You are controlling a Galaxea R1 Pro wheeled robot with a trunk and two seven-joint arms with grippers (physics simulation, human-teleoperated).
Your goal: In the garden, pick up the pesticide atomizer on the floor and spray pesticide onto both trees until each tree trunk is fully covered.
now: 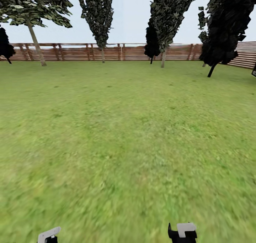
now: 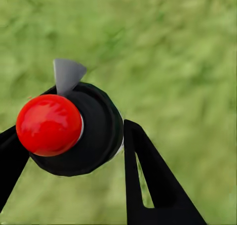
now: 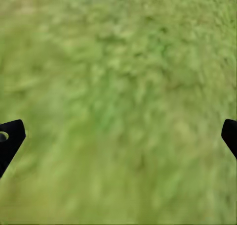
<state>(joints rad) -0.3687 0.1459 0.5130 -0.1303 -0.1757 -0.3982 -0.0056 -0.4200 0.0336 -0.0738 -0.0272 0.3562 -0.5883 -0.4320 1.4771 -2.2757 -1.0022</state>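
One pesticide atomizer point(image 2: 74, 131), black with a red cap, is pinched in your left end effector point(image 2: 69, 151) above the floor point(image 2: 177, 52). Your right end effector point(image 3: 118, 136) is spread wide, holding nothing, over grass.

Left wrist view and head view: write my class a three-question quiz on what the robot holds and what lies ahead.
1. True or false: the left gripper is empty.
2. What colour is the cap of the atomizer? A blue, B red, C white.
3. Fill in: behind the lawn runs a brown wooden ____.

Key: 1 false, its fingers close on the black atomizer; 2 B; 3 fence.
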